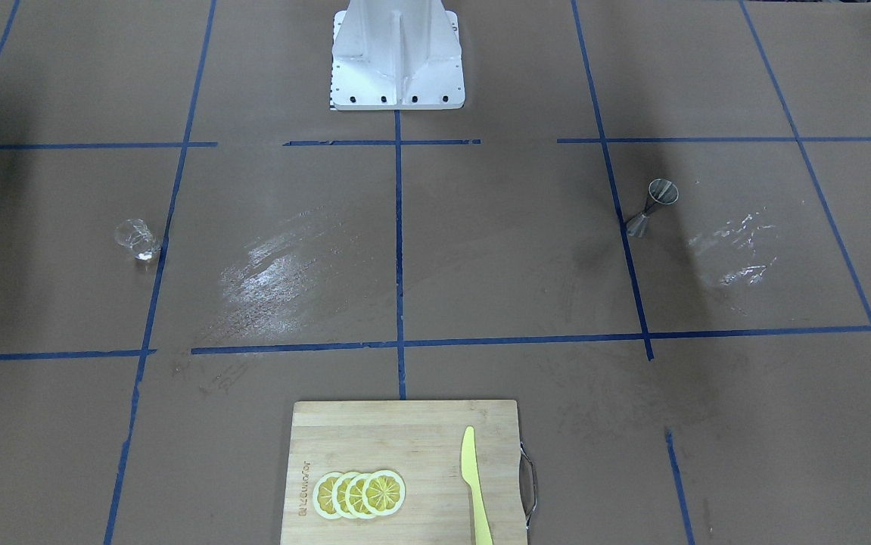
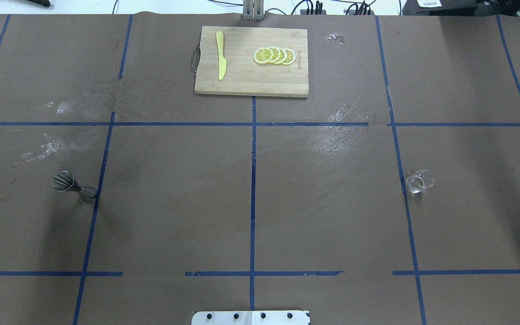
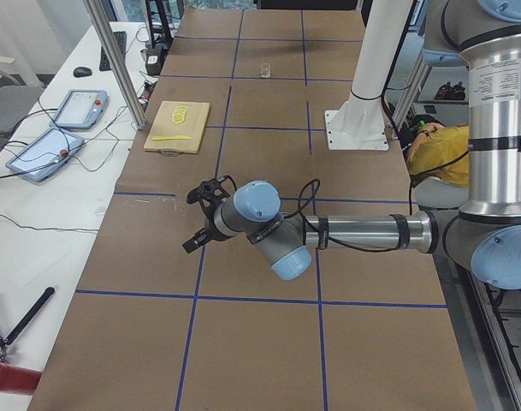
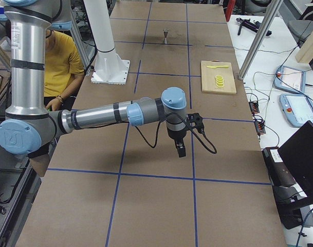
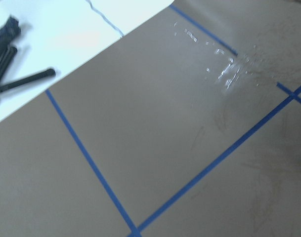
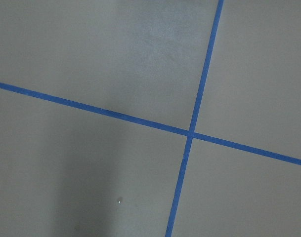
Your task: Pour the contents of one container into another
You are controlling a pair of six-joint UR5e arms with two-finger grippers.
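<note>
Brown paper-covered table, blue tape lines

One glass, one jigger, one board, one knife — four lemon slices.

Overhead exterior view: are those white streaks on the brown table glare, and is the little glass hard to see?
Overhead exterior: the streaks look like light glinting off scuffs or wetness; which, I cannot tell. Exterior front-facing: a similar sheen, and the clear glass shows mostly by bright highlights. Left wrist-mounted: soft focus, with glints at upper right.
</note>
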